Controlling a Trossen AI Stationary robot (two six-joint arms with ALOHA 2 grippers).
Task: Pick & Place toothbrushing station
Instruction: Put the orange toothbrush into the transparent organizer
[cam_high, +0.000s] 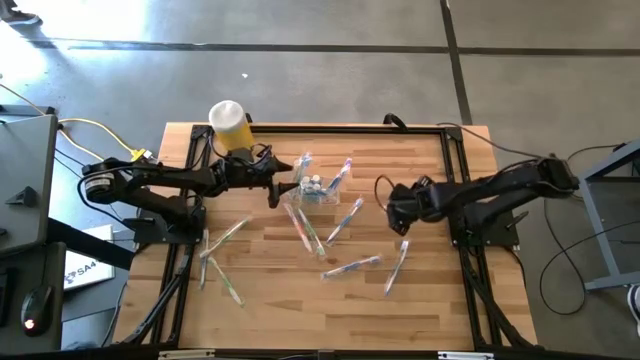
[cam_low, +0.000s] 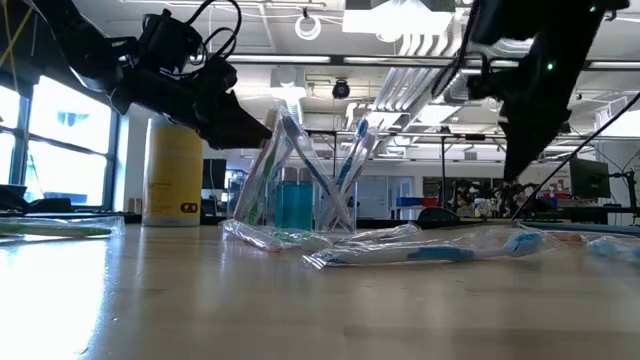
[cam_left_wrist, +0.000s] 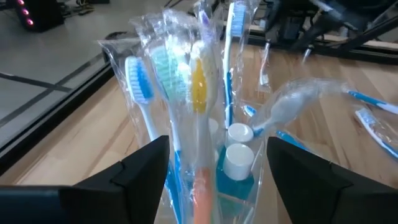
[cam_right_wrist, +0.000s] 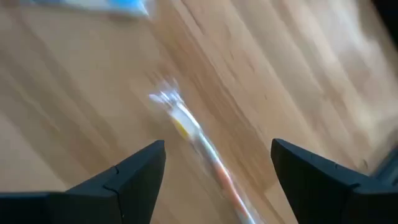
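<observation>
Wooden slats of the table (cam_high: 270, 300) fill the high view, ringed by grey floor. At the left gripper (cam_left_wrist: 214, 163), the two dark fingers (cam_left_wrist: 140, 171) stand wide apart just left of the clear holder cup (cam_high: 317, 190), not pinching it. The left wrist view shows what the high view cannot: wrapped toothbrushes (cam_left_wrist: 186, 81) standing nearly upright in the cup, heads up, with small white caps (cam_left_wrist: 236, 149) low among them, while the cup's base is cut off. The right gripper (cam_right_wrist: 214, 168) hangs above the table to the cup's right, fingers wide and empty; below it a blurred brush (cam_right_wrist: 199, 146) lies flat. Loose brushes (cam_high: 350, 266) lie scattered on the boards at various angles. The yellow cylinder (cam_high: 231, 124) stands at the far edge.
</observation>
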